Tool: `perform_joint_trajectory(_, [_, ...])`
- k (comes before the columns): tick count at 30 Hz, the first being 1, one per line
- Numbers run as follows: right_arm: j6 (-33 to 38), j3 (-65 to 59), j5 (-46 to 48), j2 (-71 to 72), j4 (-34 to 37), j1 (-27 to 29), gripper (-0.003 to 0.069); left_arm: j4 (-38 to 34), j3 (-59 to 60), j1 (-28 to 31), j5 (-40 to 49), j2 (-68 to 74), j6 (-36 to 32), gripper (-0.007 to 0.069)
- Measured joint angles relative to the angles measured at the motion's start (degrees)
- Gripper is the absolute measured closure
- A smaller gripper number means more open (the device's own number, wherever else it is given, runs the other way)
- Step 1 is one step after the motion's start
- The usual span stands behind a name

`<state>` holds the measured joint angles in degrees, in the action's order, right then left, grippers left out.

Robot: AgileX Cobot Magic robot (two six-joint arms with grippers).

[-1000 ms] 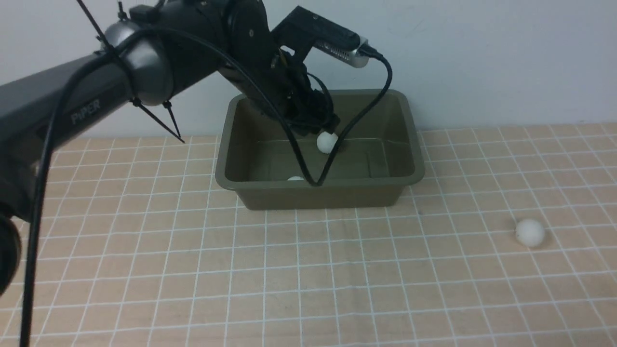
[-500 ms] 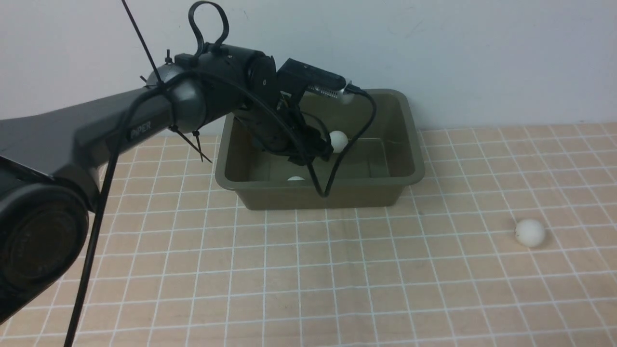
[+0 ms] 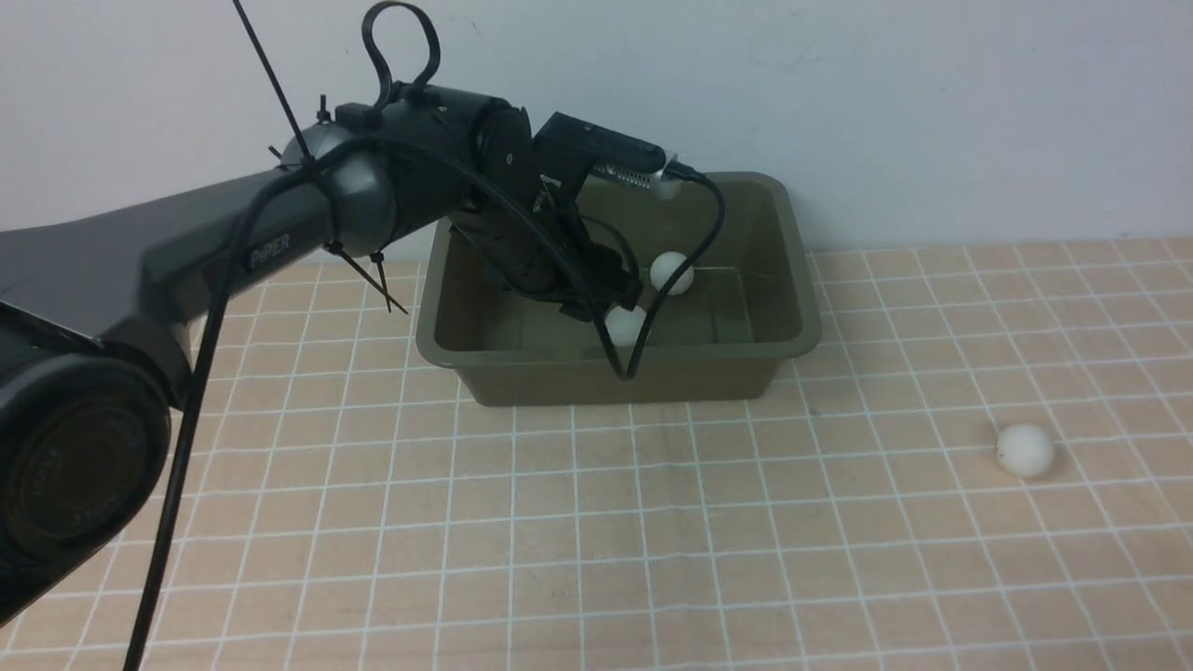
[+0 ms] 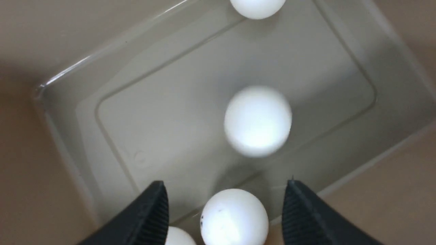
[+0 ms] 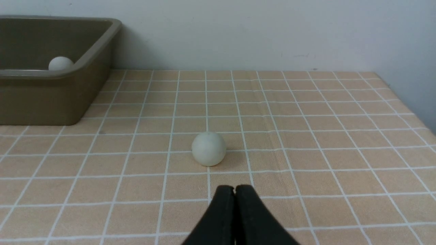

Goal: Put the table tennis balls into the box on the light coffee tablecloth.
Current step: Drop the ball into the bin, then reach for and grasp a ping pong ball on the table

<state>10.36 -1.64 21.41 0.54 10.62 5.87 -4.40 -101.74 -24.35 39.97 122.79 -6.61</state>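
Note:
The dark olive-green box stands at the back of the light coffee tablecloth. My left gripper is down inside the box, open and empty. Two table tennis balls show in the box beside it. In the left wrist view the open gripper hangs over the box floor, with a blurred ball mid-floor, one ball between the fingers and others at the edges. One ball lies on the cloth at the right. My right gripper is shut, well short of that ball.
A pale wall rises right behind the box. In the right wrist view the box stands at the left with a ball inside, and the cloth ends at the table edge on the far right. The left arm's cable hangs over the box's front rim.
My left arm lowered into the box with a ball in its gripper, then the gripper opened and the ball dropped into the box. The ball on the cloth has not moved.

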Motion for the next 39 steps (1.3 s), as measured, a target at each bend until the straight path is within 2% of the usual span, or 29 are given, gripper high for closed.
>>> perform_joint_trajectory(5, [0.0,0.0,0.0,0.0,0.0,0.0,0.0678,2.95,-0.02,0.0,3.31,-1.92,0.0,0.0254])
perform_joint_trajectory(8, [0.0,0.0,0.0,0.0,0.0,0.0,0.0678,6.01,-0.07,0.0,5.81,-4.98,0.23,0.0288])
perform_joint_trajectory(11, [0.0,0.0,0.0,0.0,0.0,0.0,0.0678,9.04,-0.07,0.0,7.7,-8.79,1.47,0.0363])
perform_joint_trajectory(14, [0.0,0.0,0.0,0.0,0.0,0.0,0.0678,11.95,-0.18,0.0,9.22,-14.91,3.85,0.0496])
perform_joint_trajectory(19, [0.0,0.0,0.0,0.0,0.0,0.0,0.0678,12.36,-0.21,0.0,10.3,-23.58,6.61,0.0662])
perform_joint_trajectory(20, [0.0,0.0,0.0,0.0,0.0,0.0,0.0678,12.36,-0.21,0.0,10.63,-24.45,6.61,0.0675])
perform_joint_trajectory(29, [0.0,0.0,-0.06,0.0,0.46,0.0,0.0678,12.48,-0.25,0.0,16.37,-31.81,6.61,0.0693])
perform_joint_trajectory(33, [-0.83,-0.19,-3.84,0.0,9.23,0.0,0.0678,12.43,3.58,0.0,14.68,-37.42,6.61,0.0693])
perform_joint_trajectory(39, [-1.53,-0.19,-9.99,0.0,21.86,0.0,0.0678,12.29,17.75,0.0,8.29,-49.71,6.93,0.0693])
